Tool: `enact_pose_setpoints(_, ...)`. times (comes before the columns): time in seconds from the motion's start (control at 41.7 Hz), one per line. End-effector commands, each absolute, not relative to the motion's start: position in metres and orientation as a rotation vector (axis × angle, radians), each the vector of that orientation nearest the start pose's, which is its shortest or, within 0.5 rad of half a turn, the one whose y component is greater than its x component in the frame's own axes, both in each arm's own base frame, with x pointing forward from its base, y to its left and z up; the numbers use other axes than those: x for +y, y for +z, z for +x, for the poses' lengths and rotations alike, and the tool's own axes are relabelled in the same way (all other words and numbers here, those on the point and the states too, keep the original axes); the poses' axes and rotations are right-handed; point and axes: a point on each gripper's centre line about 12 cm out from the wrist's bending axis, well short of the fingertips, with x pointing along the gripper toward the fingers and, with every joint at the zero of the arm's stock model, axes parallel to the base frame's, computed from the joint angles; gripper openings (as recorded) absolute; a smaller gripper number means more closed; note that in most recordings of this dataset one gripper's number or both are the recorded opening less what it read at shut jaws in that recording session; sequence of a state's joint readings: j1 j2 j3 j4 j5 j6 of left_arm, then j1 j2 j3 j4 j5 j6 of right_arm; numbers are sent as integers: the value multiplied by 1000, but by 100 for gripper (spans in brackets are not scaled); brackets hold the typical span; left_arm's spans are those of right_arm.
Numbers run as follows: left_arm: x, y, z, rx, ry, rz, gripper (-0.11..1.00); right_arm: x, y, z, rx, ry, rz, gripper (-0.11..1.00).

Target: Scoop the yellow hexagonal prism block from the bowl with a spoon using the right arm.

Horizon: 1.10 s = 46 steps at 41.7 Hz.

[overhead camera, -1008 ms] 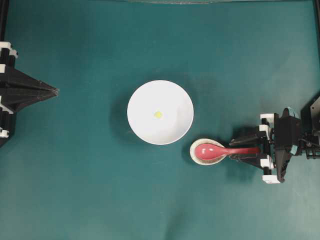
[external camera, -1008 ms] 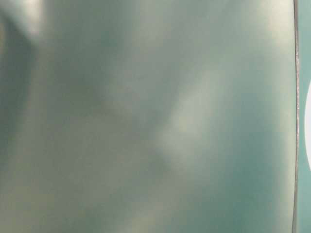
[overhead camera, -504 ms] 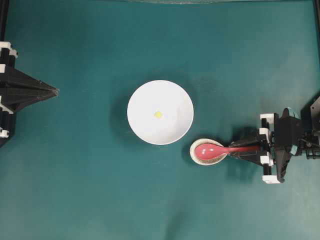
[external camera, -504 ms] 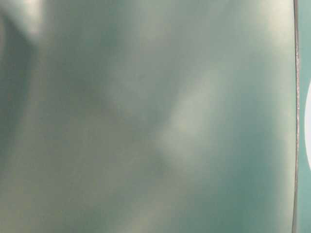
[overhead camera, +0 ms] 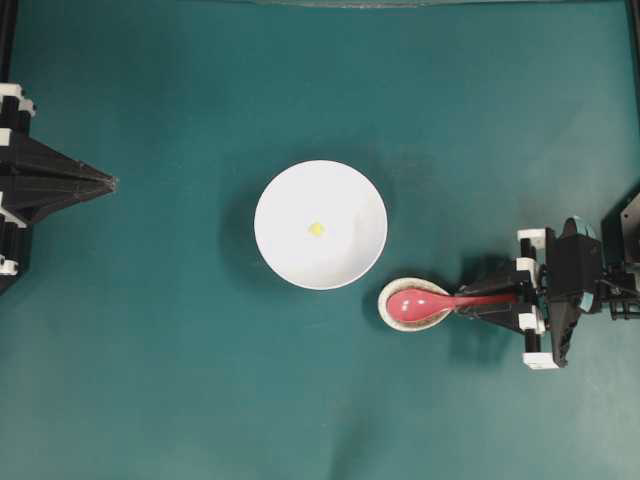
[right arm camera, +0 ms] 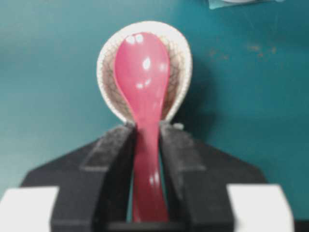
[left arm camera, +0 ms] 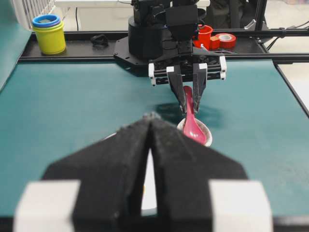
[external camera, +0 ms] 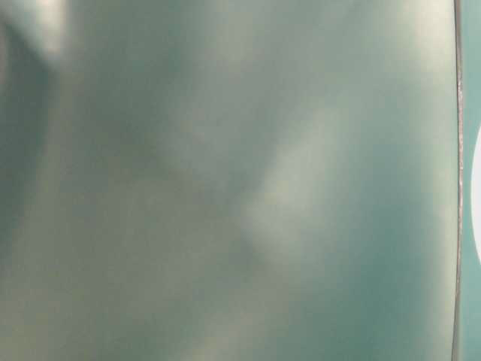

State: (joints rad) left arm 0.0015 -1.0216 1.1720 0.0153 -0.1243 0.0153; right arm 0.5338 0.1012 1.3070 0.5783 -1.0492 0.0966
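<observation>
The tiny yellow hexagonal prism block [overhead camera: 316, 229] lies near the middle of the white bowl [overhead camera: 345, 262] at the table's centre. The pinkish-red spoon [overhead camera: 415, 303] lies with its scoop in a small speckled spoon rest [overhead camera: 384, 298] just right of the bowl's lower rim. My right gripper [overhead camera: 466, 303] is shut on the spoon's handle. In the right wrist view the spoon [right arm camera: 143, 72] runs back between the right gripper's [right arm camera: 147, 128] fingers. My left gripper [overhead camera: 112, 182] is shut and empty at the far left, well away from the bowl.
The left wrist view shows the right arm's base behind the spoon [left arm camera: 193, 126], a yellow cup stack [left arm camera: 48, 34] and red tape rolls [left arm camera: 226, 39] on a black ledge past the teal table. The table-level view is a blurred teal surface.
The right gripper's fingers have closed in on the spoon handle. The spoon and its rest shifted very slightly. The left arm, bowl and block have not moved.
</observation>
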Motion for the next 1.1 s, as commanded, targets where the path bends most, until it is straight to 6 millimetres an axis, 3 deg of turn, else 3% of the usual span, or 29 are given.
enact_pose_setpoints(0.0,0,290,192,20,-1,34,0,73,87,232,346,-28,206,24)
enact_pose_setpoints(0.264,0,290,192,20,-1,34,0,72,91,231,341,-26,214,24)
enact_pose_setpoints(0.552,0,290,192,20,-1,34,0,75,90,233,365,-23,227,41)
enact_pose_setpoints(1.08,0,289,192,32,-2,34,0,68,95,228,298,-31,210,42)
